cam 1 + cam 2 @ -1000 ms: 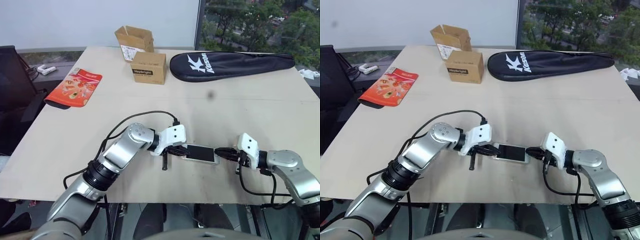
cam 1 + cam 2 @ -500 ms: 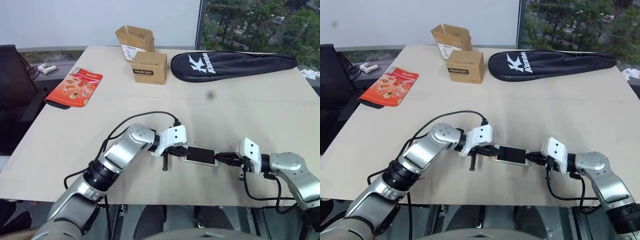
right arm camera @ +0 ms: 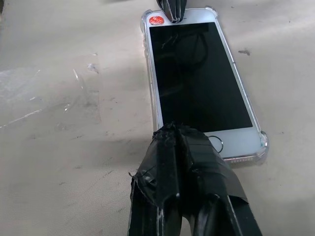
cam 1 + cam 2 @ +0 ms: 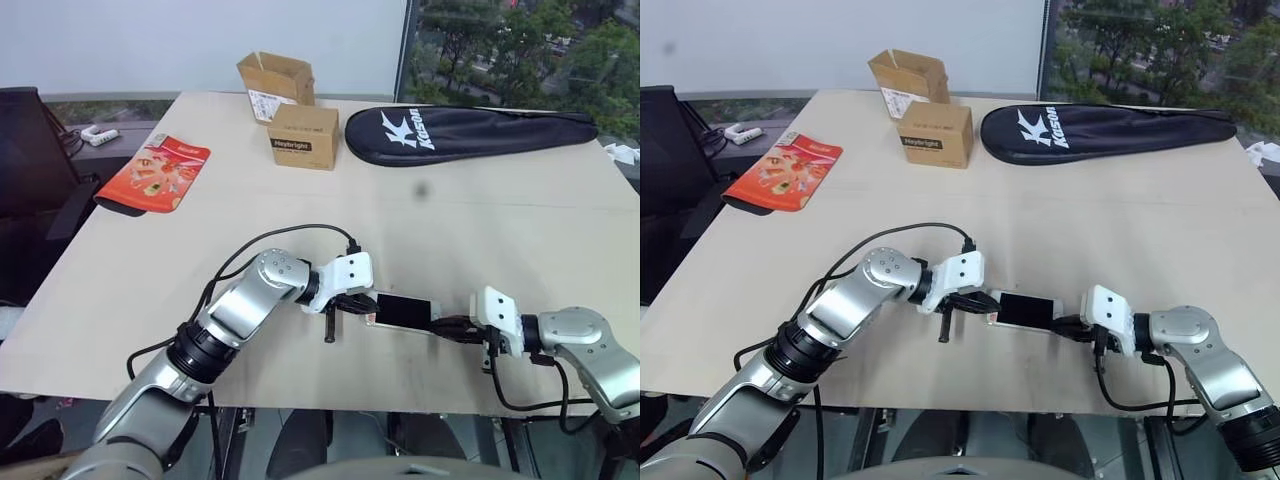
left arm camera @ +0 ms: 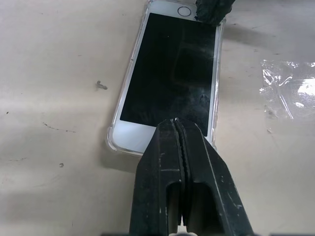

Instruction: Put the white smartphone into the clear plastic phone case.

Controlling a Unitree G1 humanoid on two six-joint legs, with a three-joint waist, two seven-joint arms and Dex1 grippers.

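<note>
the white smartphone [image 5: 170, 78] is seen lying screen-up on the tabletop [image 4: 500, 230], seated inside the clear plastic phone case [image 5: 112, 140], whose glinting rim is visible around its edges. the left claw [image 5: 179, 129] is pressed fully shut, nothing gripped, its tip resting on the phone's end away from the home button. the right claw [image 3: 177, 132] is likewise closed on nothing, its tip set at the home-button end, directly opposite the left claw.
</note>
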